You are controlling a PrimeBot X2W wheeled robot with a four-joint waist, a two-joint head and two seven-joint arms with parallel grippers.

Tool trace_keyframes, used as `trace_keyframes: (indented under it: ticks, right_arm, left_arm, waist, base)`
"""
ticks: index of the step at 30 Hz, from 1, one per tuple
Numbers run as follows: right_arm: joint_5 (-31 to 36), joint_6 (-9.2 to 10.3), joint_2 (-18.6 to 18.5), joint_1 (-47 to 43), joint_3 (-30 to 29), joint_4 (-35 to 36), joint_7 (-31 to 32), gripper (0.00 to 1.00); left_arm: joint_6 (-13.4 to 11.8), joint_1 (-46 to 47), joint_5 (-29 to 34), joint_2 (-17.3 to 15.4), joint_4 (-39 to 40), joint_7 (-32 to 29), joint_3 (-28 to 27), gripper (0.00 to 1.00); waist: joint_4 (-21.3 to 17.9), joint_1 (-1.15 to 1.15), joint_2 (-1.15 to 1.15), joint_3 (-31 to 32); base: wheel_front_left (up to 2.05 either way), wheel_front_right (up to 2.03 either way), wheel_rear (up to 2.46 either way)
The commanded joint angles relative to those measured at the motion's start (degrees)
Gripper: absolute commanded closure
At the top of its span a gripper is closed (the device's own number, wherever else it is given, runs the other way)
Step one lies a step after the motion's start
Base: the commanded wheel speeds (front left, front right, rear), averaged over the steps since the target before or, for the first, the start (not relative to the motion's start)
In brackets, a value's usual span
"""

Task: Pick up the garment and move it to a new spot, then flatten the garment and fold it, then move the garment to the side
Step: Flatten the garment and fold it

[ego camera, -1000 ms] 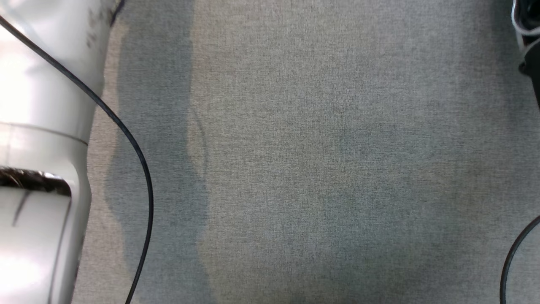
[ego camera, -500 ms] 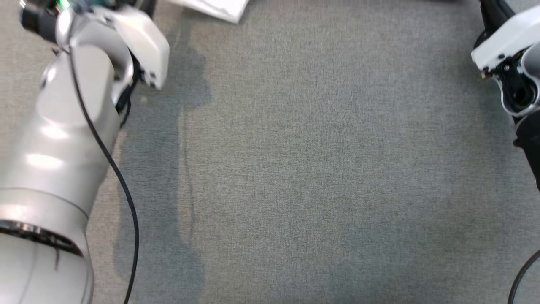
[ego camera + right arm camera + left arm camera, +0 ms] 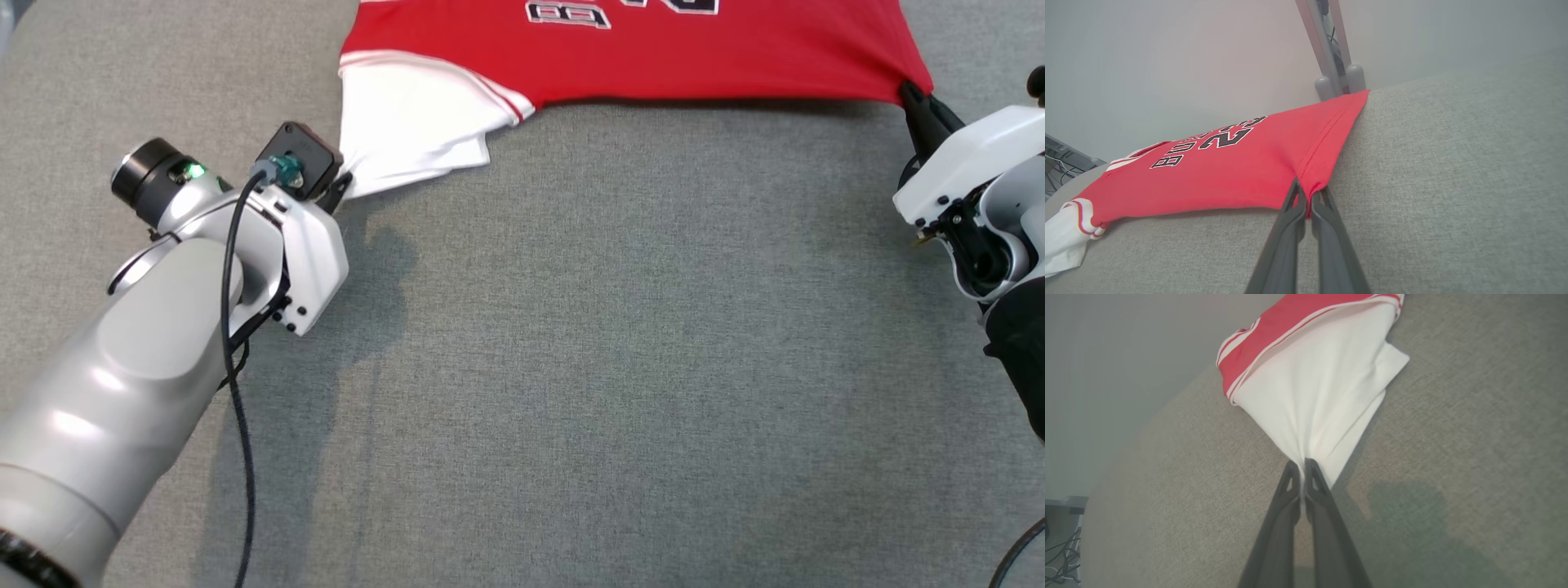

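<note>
The garment (image 3: pixel 637 45) is a red jersey with white sleeves and black-and-white lettering, stretched across the top of the head view on a grey fabric surface. My left gripper (image 3: pixel 341 186) is shut on the tip of its white sleeve (image 3: pixel 1314 396), and its fingers pinch the bunched cloth in the left wrist view (image 3: pixel 1302 467). My right gripper (image 3: pixel 913 94) is shut on the red hem corner (image 3: pixel 1314 179) at the far right. The jersey (image 3: pixel 1216 175) hangs taut between the two grips, its upper part cut off by the frame edge.
The grey upholstered surface (image 3: pixel 588 367) spreads wide below the garment. A grey metal post (image 3: pixel 1331 49) stands behind the surface's far edge. Cables (image 3: pixel 1061 555) lie on the floor past the left edge. A black cable (image 3: pixel 237 392) runs along my left arm.
The head camera has tilted upward, so the garment and both grippers have come into the picture. My left arm itself moved as well; whether the right arm did cannot be told apart from that shift.
</note>
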State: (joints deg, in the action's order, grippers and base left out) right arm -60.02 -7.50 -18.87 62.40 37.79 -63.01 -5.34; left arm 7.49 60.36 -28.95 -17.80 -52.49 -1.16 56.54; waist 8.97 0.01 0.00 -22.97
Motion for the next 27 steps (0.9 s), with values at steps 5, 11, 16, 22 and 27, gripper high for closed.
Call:
trace_keyframes:
  ticks: [5,11,16,22,27]
  right_arm:
    - [-1.7,0.02,-1.1,-1.7,1.8,-0.2,-1.5,1.00]
    - [-2.3,0.03,-1.3,-2.8,4.3,-0.5,-0.5,1.00]
    - [-3.3,0.03,-1.5,-4.7,6.3,-0.7,3.2,1.00]
    - [-4.9,0.03,-2.6,-8.3,9.7,1.1,8.9,1.00]
    - [-6.9,0.03,-3.6,-12.3,12.5,3.9,13.3,1.00]
  left_arm:
    - [-0.1,-1.5,-5.3,-7.9,8.7,-3.2,5.4,1.00]
    - [-0.1,-3.1,-8.5,-11.7,14.0,-5.4,8.2,1.00]
    - [-0.1,-4.7,-11.3,-14.3,18.3,-8.0,10.9,1.00]
    - [-0.1,-8.1,-15.9,-19.1,26.1,-13.1,14.4,1.00]
    - [-0.1,-11.9,-19.1,-23.0,33.1,-17.0,15.7,1.00]
  waist:
    - [-0.4,-0.01,0.00,2.5]
    - [-1.0,-0.01,0.00,4.9]
    - [-1.6,-0.01,0.00,7.4]
    - [-2.8,-0.01,0.00,10.9]
    - [-3.8,-0.01,0.00,14.0]
  base:
    - [0.00,0.00,0.00]
    - [0.00,0.00,0.00]
    - [0.00,0.00,0.00]
    - [0.00,0.00,0.00]
    - [0.00,0.00,0.00]
